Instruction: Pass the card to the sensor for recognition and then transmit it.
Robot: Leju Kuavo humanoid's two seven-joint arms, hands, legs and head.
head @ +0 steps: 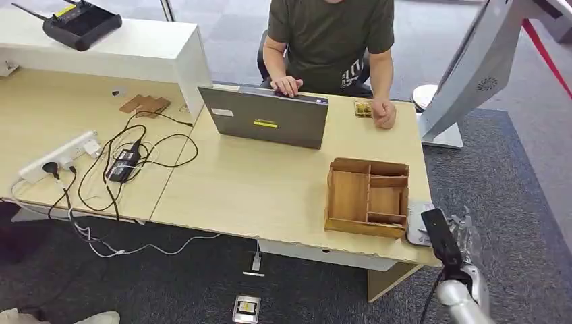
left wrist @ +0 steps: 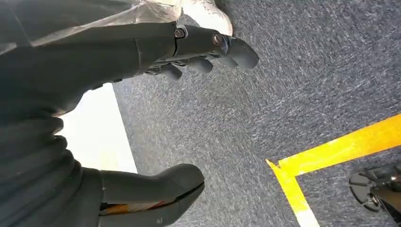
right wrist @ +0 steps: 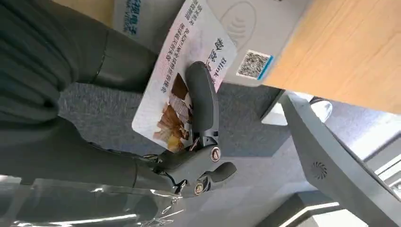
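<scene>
The right hand (right wrist: 198,142) holds the card (right wrist: 182,75) with a finger laid across its printed face and the thumb seemingly behind it, and the card's far end lies over the grey sensor (right wrist: 257,35) that sits at the counter's (head: 270,182) near right corner, just beside the wooden organizer (head: 367,197). The card looks thin, light and stiff — probably glossy plastic, so likely to slide if the fingers slacken; taking it near one short end, as here, leaves the rest free to lie flat over the sensor's marked face. The left hand (left wrist: 142,118) hangs above the carpet, fingers loosely apart and holding nothing. A person (head: 330,40) sits at the far edge behind a laptop (head: 266,118) — presumably who takes the card next.
</scene>
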